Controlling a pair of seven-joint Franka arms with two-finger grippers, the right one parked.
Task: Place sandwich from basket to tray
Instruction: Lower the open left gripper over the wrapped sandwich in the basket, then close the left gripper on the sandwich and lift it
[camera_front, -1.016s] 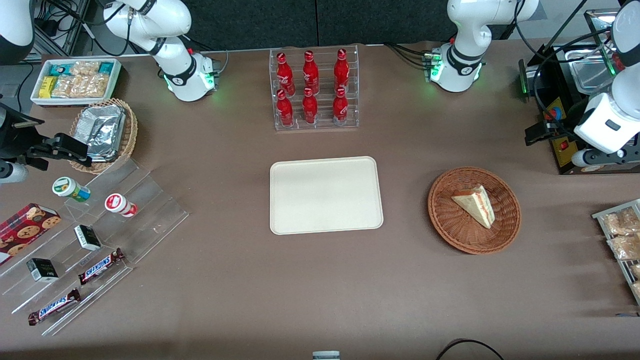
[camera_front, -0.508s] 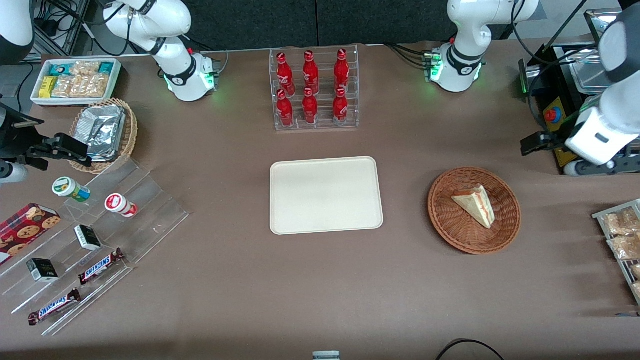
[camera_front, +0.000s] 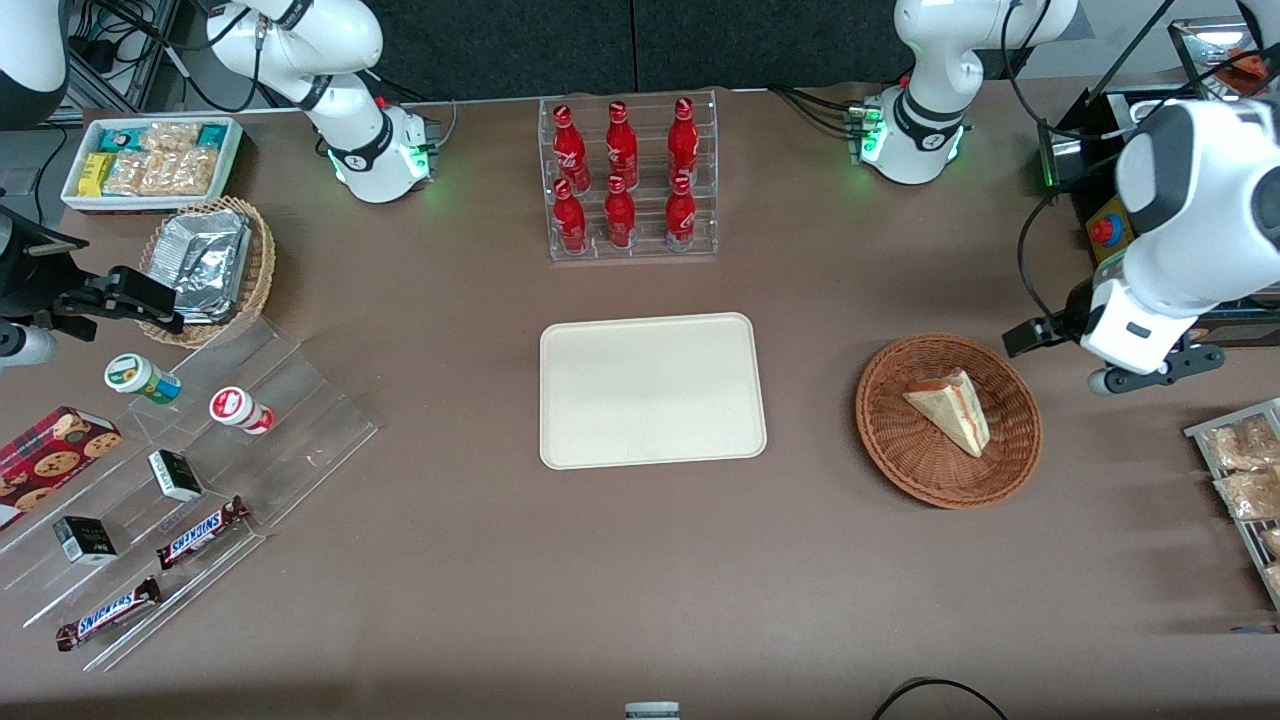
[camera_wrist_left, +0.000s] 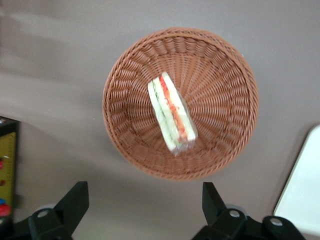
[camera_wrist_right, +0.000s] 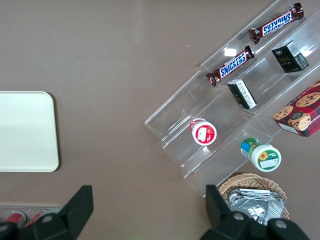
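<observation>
Table: sandwich in basket, gripper prob. above, open.

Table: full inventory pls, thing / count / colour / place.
sandwich: 1, cream with red and green filling, in basket
basket: 1, reddish-brown wicker, beside tray toward working arm's end
tray: 1, cream, mid-table
bottles: 6, red, in clear rack farther from camera than tray
foil packs: silver, in tan basket, parked arm's end; count unclear
white bin: 1, holds snack packets, farther from camera than foil packs
Snickers bars: 2, brown, on clear stepped stand
cups: 2, red lid and green lid, on stand
black boxes: 2, on stand
cookie box: 1, red, on stand
gripper: 1, black, open, above the table beside basket
</observation>
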